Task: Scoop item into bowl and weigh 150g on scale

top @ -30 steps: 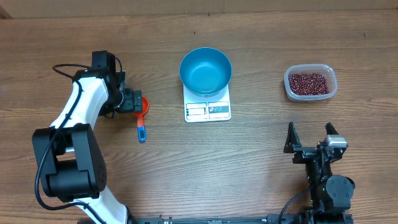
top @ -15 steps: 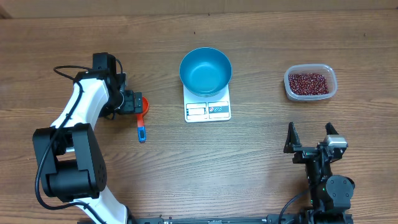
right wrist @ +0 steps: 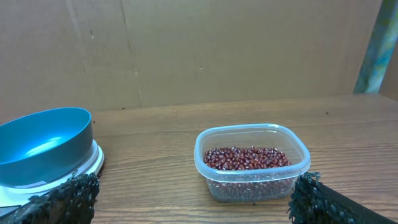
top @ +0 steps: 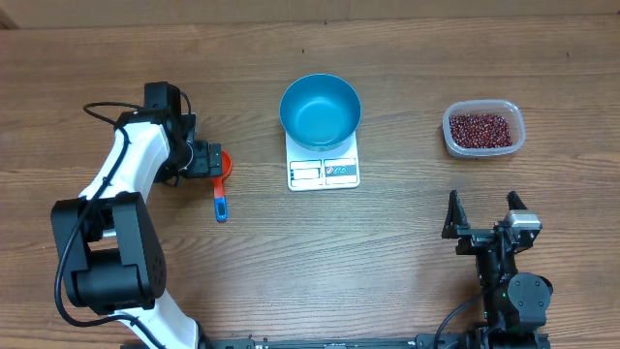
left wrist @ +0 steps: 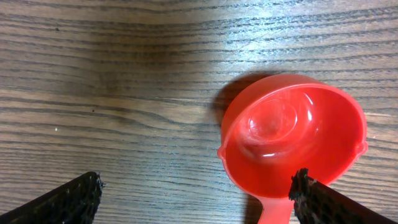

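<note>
Small dark red-brown beans (top: 481,128) sit in clear plastic tub (top: 519,142), right side of wooden surface (top: 387,262). Round blue bowl (top: 320,110) on white square scale (top: 324,173), centre. We see left hand (left wrist: 198,186) spread over red plastic scoop (left wrist: 292,137), not gripping; right hand (top: 482,215) spread, empty.

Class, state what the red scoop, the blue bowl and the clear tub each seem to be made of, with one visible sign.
Red scoop: glossy moulded plastic; bright wet-looking highlights inside its cup.
Blue bowl: smooth with a soft sheen; plastic or coated metal, unclear which.
Clear tub: thin transparent plastic; the beans show through its wall.
</note>
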